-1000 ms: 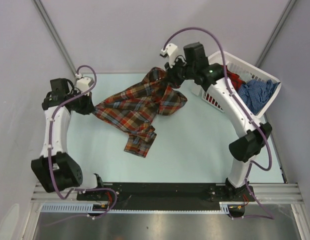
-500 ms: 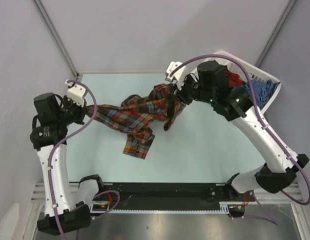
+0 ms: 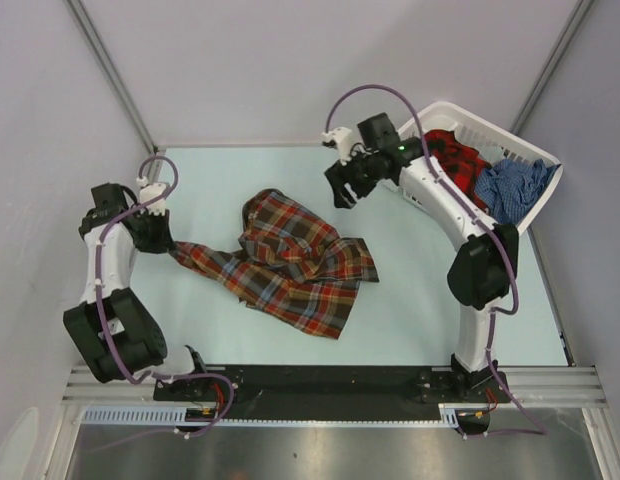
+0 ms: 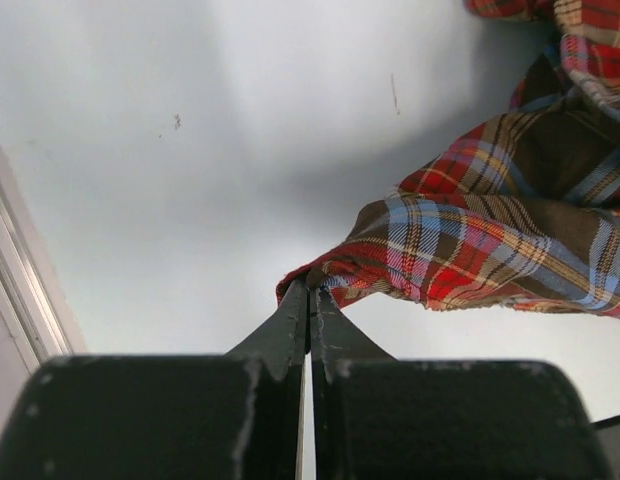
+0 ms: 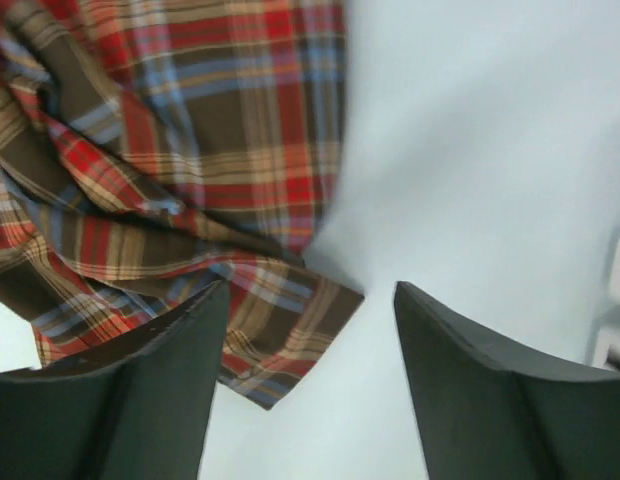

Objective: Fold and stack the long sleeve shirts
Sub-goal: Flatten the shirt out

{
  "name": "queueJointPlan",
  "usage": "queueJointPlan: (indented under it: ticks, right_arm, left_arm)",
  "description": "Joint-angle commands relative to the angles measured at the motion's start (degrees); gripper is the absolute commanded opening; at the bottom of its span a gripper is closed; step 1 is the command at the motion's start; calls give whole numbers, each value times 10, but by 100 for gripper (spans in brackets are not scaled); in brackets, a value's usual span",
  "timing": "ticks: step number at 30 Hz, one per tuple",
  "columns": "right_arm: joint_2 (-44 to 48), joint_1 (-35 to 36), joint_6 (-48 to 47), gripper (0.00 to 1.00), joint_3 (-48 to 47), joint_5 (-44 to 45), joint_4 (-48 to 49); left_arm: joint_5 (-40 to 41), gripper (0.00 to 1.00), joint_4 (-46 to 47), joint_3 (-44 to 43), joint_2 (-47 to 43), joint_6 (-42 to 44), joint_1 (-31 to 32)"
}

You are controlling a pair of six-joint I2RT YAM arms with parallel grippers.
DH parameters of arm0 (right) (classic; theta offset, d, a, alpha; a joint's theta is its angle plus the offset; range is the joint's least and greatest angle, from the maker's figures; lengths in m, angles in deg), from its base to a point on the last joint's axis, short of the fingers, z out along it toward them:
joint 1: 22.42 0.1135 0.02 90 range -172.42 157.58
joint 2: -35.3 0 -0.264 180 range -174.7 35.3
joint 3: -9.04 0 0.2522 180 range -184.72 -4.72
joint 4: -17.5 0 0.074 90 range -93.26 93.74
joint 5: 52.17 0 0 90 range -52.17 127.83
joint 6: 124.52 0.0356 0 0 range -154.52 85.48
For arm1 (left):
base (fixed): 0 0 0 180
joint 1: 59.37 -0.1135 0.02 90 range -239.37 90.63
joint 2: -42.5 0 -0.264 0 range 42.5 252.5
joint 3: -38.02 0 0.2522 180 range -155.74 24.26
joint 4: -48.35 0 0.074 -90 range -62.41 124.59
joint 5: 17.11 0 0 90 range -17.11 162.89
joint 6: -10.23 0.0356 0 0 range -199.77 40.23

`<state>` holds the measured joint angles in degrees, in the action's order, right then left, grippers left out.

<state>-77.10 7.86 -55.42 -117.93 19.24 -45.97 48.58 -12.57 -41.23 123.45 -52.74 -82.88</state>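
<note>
plaid shirt mid-table, basket far right

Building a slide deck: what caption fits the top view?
Left gripper pinches the brown plaid shirt; right gripper hovers open; red shirt and blue shirt fill the basket.

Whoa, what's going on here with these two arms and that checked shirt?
Two robot arms are working on a brown plaid shirt, which lies crumpled and not yet folded on the table. The left claw is pinched shut on one edge of it. The right claw hovers open, holding nothing. A red-and-black shirt and a blue checked shirt wait in the white basket.
</note>
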Motion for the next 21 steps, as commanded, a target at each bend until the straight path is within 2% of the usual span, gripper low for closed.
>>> queueJointPlan:
  ticks: [1, 5, 7, 9, 10, 14, 17, 18, 21]
  right_arm:
    - [80, -21, 17, 80, 74, -93, -18]
    - [86, 0, 26, 83, 172, -70, 52]
    - [64, -1, 31, 83, 168, -73, 53]
    - [27, -8, 35, 88, 164, -86, 38]
    - [18, -9, 35, 92, 173, -90, 37]
    - [11, -10, 30, 96, 238, -103, 51]
    - [21, 5, 32, 97, 299, -104, 81]
    - [25, 11, 37, 96, 314, -104, 89]
    - [25, 28, 53, 91, 353, -124, 117]
  left_arm:
    - [-37, 0, 14, 10, -45, 20, 2]
    - [46, 0, 54, 11, -33, 20, -1]
    - [58, 0, 59, -26, -11, 17, -1]
    - [75, 0, 61, -69, 4, 5, 1]
    - [83, 0, 63, -83, 21, 3, 2]
    - [117, 1, 50, -147, 76, 14, 21]
    - [107, 37, 30, -160, 76, 42, 42]
    - [106, 64, 29, -144, 65, 53, 53]
    - [96, 94, 28, -71, -16, 110, 112]
